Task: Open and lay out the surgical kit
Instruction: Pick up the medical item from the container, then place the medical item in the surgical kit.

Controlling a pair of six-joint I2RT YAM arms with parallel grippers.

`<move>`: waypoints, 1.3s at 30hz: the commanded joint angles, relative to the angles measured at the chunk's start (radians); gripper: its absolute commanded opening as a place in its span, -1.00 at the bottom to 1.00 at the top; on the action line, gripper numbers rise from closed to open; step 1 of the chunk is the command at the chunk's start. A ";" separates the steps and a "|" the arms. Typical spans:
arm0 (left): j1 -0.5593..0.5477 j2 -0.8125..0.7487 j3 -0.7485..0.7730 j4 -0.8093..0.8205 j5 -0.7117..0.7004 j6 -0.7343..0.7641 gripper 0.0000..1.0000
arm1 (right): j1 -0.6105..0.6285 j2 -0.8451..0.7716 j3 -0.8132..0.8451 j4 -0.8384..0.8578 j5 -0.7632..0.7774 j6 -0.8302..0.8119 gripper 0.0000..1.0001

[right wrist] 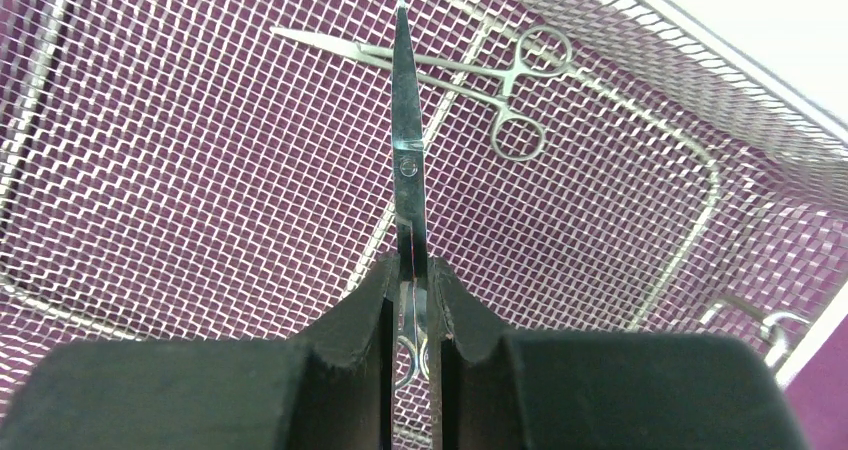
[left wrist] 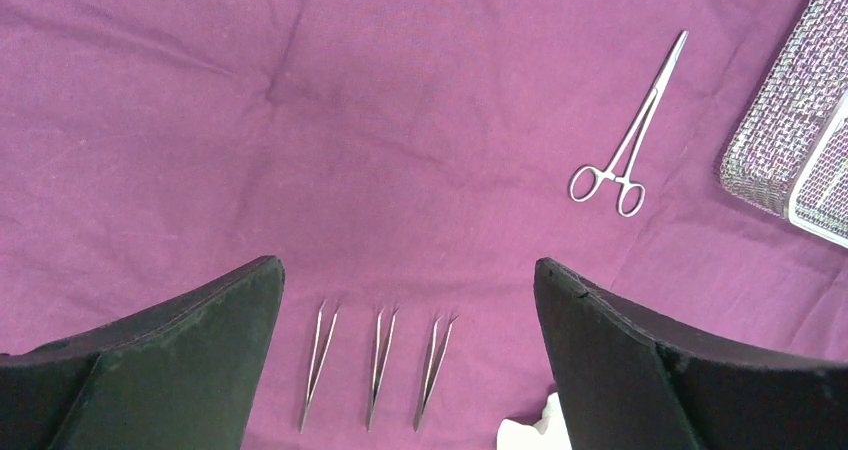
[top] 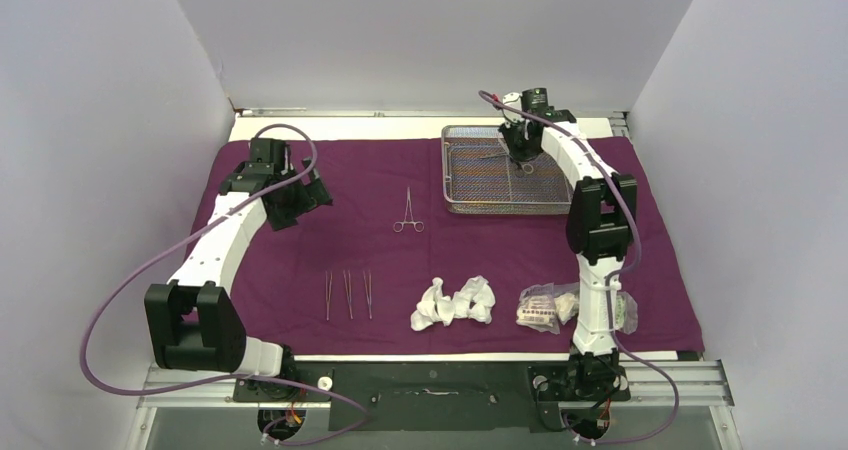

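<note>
Lying spread under everything: cloth [top: 350, 180], with tray [top: 500, 208] at its far right.
Right gripper [right wrist: 412, 270]: over the tray, jaws clenched on scissors [right wrist: 407, 150], blades pointing away.
Forceps [right wrist: 340, 46]: 1, inside the tray.
Second forceps [top: 408, 213]: on cloth, left of the tray.
Tweezers [top: 348, 295]: 3, parallel, nearer than the tray and to its left.
Gauze [top: 455, 303]: near side of the tray.
Packets [top: 545, 308]: likewise.
Left gripper [left wrist: 407, 265]: well left of the tray, jaws spread, holding nothing.

Pale table [top: 340, 128], purple cloth [top: 450, 255] spread, seemingly flat
</note>
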 commanded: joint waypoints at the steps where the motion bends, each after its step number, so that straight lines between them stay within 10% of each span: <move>1: -0.001 -0.051 -0.001 0.010 -0.017 0.006 0.87 | 0.003 -0.129 -0.010 0.053 0.003 0.015 -0.89; 23: 0.001 -0.290 -0.068 -0.054 -0.158 -0.022 0.87 | 0.385 -0.436 -0.212 0.340 0.491 0.756 -0.89; 39: 0.003 -0.480 -0.088 -0.199 -0.190 -0.027 0.88 | 0.728 -0.149 -0.117 0.304 0.736 1.100 -0.89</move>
